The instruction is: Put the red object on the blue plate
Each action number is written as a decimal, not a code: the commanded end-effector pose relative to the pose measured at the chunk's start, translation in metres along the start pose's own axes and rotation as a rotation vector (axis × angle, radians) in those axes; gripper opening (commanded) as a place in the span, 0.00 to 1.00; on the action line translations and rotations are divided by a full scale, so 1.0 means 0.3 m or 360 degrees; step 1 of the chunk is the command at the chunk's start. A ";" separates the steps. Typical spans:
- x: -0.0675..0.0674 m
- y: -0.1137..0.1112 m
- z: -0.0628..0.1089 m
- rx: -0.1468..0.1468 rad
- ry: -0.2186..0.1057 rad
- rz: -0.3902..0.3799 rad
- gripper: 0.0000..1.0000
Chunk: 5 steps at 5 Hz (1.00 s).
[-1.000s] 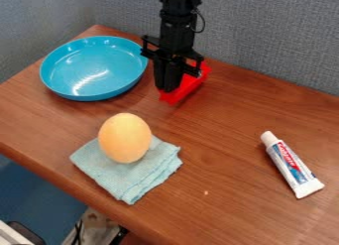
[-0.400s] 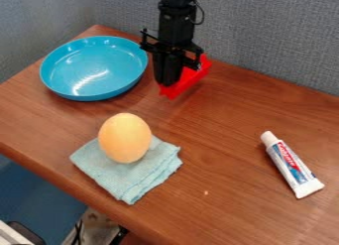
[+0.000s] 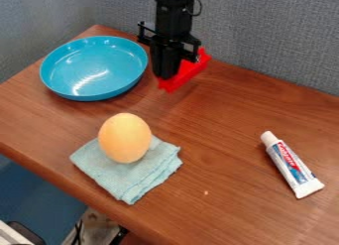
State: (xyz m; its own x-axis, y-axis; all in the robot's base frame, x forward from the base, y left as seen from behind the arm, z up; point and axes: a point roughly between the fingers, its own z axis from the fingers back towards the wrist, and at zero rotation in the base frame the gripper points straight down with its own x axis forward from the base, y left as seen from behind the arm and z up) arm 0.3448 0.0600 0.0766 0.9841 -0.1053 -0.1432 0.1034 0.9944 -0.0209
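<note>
Camera view, nearest edge: I am seeing a teal cloth [image 3: 129, 162] with an orange egg-shaped ball [image 3: 125, 138] sitting on it, at the front of the wooden table [image 3: 225, 120].
Right front: a toothpaste tube [image 3: 290, 163] is lying flat, well apart from the work. Its red band is carrying white lettering that I am finding too small to read.
Plate: the blue plate [image 3: 93, 68] is sitting at the far left with nothing in it.
Red object: the red object [image 3: 185, 70] is at the far middle, just right of the plate's rim; it is slightly raised off the table. Its long axis is running from near-left to far-right.
Gripper: the gripper [image 3: 165, 72] is rising with the block, pointing straight down at its near-left end, its dark fingers appearing to straddle that end. I am judging the jaws closed on the block, though the contact itself is hidden.
Deciding relation: the plate is lying directly left of the gripper and close, so I am expecting the lift to continue and a short carry leftward over the rim.
</note>
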 end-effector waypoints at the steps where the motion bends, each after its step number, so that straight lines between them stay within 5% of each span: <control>1: -0.006 0.032 0.162 0.0048 -0.0212 0.0050 0.00; 5: -0.063 0.115 0.215 0.0058 -0.0252 0.0246 0.00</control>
State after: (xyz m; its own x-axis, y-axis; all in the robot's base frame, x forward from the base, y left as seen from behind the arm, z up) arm 0.3368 0.0898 0.1066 0.9953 0.0341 -0.0903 -0.0345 0.9994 -0.0031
